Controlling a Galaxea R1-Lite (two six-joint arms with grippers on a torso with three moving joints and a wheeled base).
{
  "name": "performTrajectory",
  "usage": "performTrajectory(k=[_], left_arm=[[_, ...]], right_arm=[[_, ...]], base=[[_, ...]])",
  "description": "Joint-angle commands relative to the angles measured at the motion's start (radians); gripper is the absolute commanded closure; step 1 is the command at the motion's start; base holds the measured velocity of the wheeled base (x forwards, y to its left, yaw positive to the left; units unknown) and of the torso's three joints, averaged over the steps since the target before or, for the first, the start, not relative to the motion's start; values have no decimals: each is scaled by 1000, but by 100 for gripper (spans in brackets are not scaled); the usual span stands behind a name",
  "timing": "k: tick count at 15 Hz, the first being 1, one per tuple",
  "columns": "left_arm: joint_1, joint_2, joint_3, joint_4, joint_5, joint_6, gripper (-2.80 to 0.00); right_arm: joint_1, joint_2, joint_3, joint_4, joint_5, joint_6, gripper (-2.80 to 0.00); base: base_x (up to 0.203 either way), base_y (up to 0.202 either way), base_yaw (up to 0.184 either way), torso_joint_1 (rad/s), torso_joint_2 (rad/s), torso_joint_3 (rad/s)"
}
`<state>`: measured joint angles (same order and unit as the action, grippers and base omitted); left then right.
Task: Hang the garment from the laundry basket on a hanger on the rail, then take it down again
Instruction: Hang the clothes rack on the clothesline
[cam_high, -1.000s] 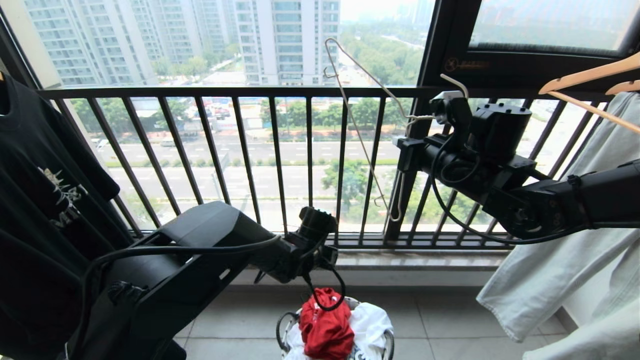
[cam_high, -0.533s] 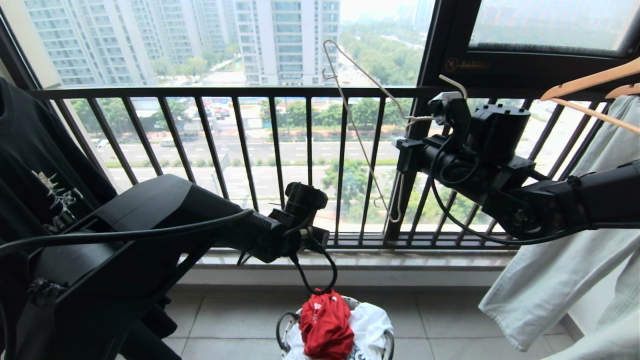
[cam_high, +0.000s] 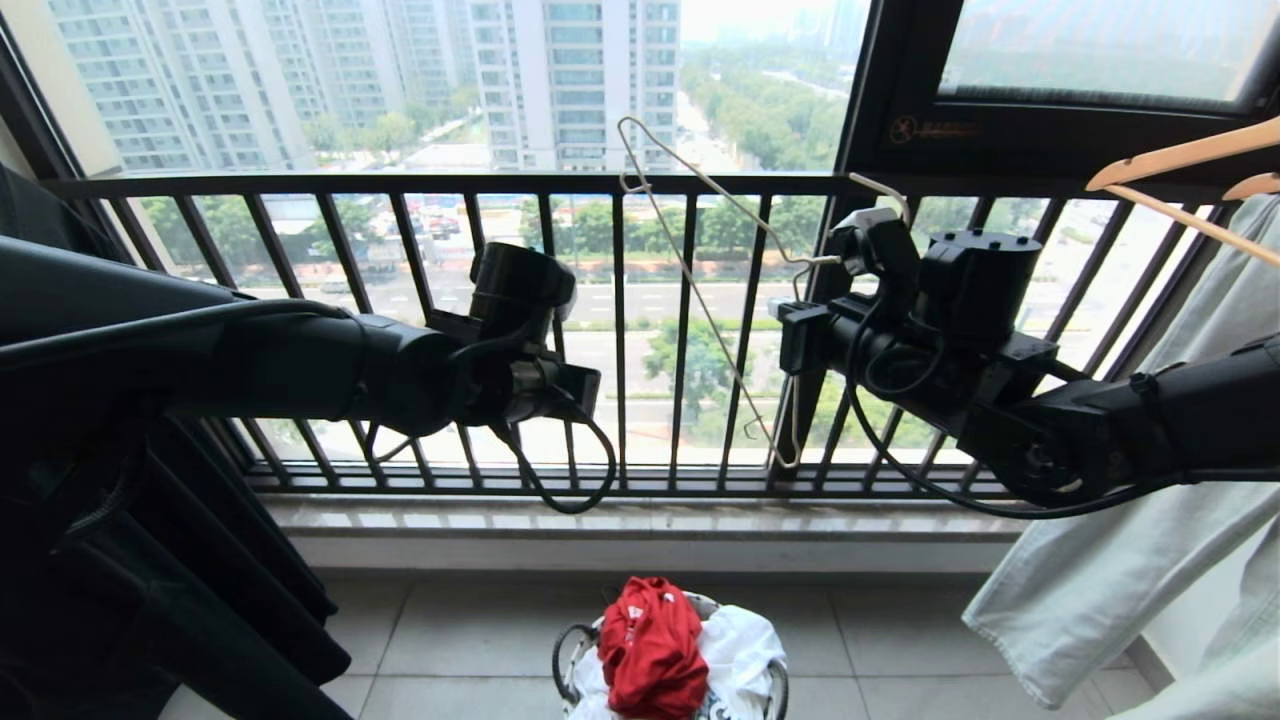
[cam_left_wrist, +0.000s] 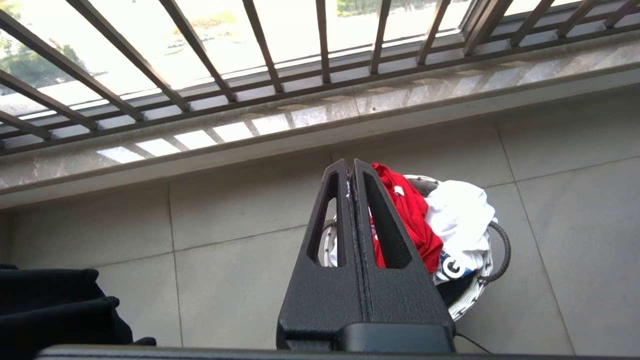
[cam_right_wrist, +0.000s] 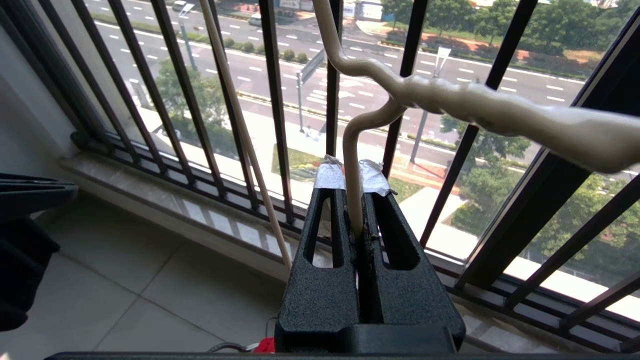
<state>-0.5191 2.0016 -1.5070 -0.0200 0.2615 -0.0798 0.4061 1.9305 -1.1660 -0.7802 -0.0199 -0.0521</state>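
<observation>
Looking for writing, only a round dark "C" mark shows, on the white garment in the left wrist view. That view also shows the left gripper pressed together and empty, high above the laundry basket. The red garment lies bunched in the basket on the floor, near the window sill. The right wrist view shows the right gripper clamped on the hanger. A second ago the left gripper was lower, open above the basket; now it is up by the railing.
</observation>
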Motion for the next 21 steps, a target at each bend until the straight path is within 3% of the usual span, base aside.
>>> performTrajectory(k=[1, 3, 5, 9, 13, 15, 21], left_arm=[[27, -143, 41, 1, -10, 1, 0], [54, -234, 77, 11, -62, 10, 0], [74, -324, 85, 65, -105, 19, 0], [113, -455, 88, 191, -170, 25, 0], [128, -515, 97, 272, -201, 60, 0], [140, -550, 107, 288, -252, 73, 0], [140, -586, 125, 284, -255, 75, 0]], right_arm=[[23, -43, 29, -4, -29, -20, 0], [57, -81, 44, 20, -54, -55, 0], [71, -119, 42, 64, -131, -142, 0], [141, -198, 28, 139, -278, -224, 0], [196, -225, -82, 263, -483, -268, 0], [202, -272, -93, 267, -597, -292, 0], [211, -355, -156, 392, -655, -301, 0]], base=[[0, 0, 0, 0, 0, 0], [0, 0, 0, 0, 0, 0], [0, 0, 0, 0, 0, 0], [0, 0, 0, 0, 0, 0], [0, 0, 0, 0, 0, 0], [0, 0, 0, 0, 0, 0], [0, 0, 0, 0, 0, 0]])
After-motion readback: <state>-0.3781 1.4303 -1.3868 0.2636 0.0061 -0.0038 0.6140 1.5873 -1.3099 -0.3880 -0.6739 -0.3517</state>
